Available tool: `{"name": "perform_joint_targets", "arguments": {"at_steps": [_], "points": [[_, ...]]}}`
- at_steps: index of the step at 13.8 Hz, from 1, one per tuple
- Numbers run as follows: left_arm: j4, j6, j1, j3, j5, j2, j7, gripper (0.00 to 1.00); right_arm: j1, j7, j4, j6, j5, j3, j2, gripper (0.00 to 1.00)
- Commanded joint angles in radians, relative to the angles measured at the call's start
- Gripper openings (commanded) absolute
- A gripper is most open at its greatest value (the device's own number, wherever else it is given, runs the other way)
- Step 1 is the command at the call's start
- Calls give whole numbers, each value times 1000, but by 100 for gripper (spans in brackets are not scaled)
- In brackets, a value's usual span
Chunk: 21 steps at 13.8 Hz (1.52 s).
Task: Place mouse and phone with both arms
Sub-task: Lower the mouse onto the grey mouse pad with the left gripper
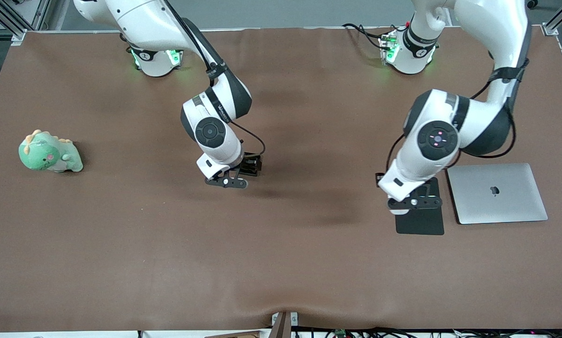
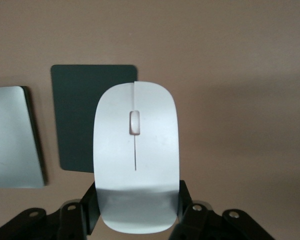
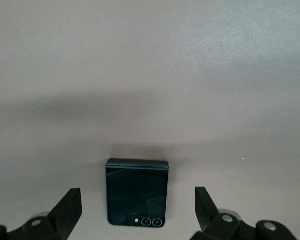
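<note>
The white mouse (image 2: pixel 135 155) with a grey centre line sits between the fingers (image 2: pixel 90 205) of my left gripper (image 1: pixel 414 203), which is shut on it and holds it over the dark mat (image 1: pixel 419 223). The mat also shows under the mouse in the left wrist view (image 2: pixel 77 115). The glossy black folded phone (image 3: pixel 136 192) lies flat on the brown table in the middle. My right gripper (image 1: pixel 227 182) is low over it and open, its fingers (image 3: pixel 70 207) standing wide on either side without touching it. In the front view the hands hide all but a white end of the mouse, and the whole phone.
A closed silver laptop (image 1: pixel 497 192) lies beside the mat toward the left arm's end, and it also shows in the left wrist view (image 2: pixel 12 137). A green plush dinosaur (image 1: pixel 50 152) sits at the right arm's end. The brown table cover (image 1: pixel 281 263) is bare nearer the front camera.
</note>
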Motion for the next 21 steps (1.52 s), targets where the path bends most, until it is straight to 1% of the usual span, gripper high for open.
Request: {"name": "perform_joint_targets", "arguments": {"at_steps": [1,2,4,7,8,12,14,16,18,21], "points": [[-103,4,84,-10,-18,-57,114,0,30,36,7,15,-19,-8,33,100],[-118,23,113,-10,-15,-57,134,0,42,64,7,17,-19,-8,34,100],[-157,80,127,-8,-15,-54,168,0,48,75,6,41,-19,-8,60,100],[-203,178,145,-8,-15,-37,176,0,53,73,-54,101,-22,-8,60,100],[-214,217,145,-8,-15,-24,176,0,56,73,-69,122,-22,-8,60,100],[-244,344,159,-7,-13,44,177,0,65,96,-75,135,-17,-6,60,100],[-243,369,171,-7,-13,79,177,0,76,128,-75,148,-14,-6,62,100],[-243,447,194,-7,-12,119,176,0,88,147,-78,153,-14,-8,68,100],[-241,499,194,-5,-13,147,173,0,90,147,-111,196,-14,-8,69,100],[-238,508,198,-7,-10,165,176,0,94,147,-123,211,-16,-8,71,100]]}}
